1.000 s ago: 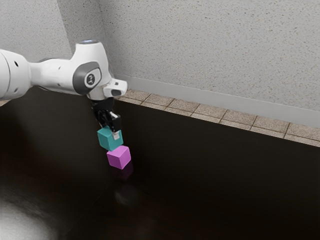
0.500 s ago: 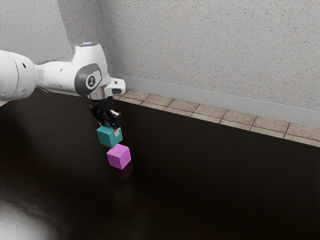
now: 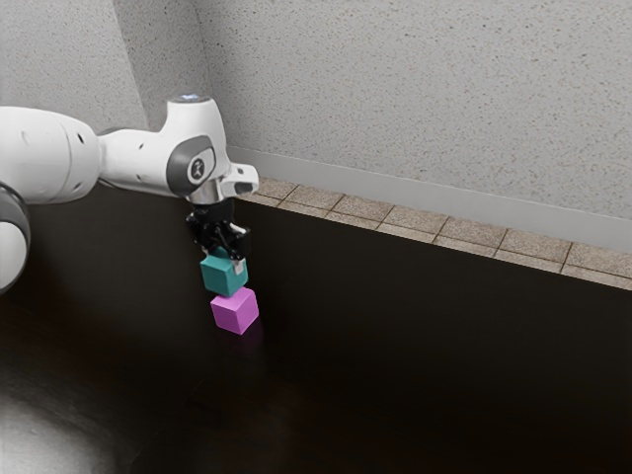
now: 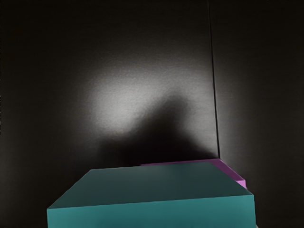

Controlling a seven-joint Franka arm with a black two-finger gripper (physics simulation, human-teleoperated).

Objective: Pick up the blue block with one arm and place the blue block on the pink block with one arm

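Pincer (image 3: 227, 262) clamps blue block (image 3: 221, 277) directly above pink block (image 3: 235, 312) on dark table (image 3: 415, 346); contact unclear.

A bare simulated room: dark table (image 3: 395, 346), tiled floor (image 3: 434, 232), speckled wall (image 3: 415, 89).

blue block (image 3: 221, 276): teal, plain
pink block (image 3: 235, 311): magenta, plain
gripper (image 3: 226, 265): black
arm (image 3: 128, 158): white, grey joint caps
table (image 3: 415, 336): near-black, glossy
wall (image 3: 415, 89) behind table: grey, speckled
floor (image 3: 415, 219) behind table: tan tiles

light: dim | table (image 3: 425, 355): dark; pale glare at exterior view's lower left | wrist view: bright patch, soft shadow
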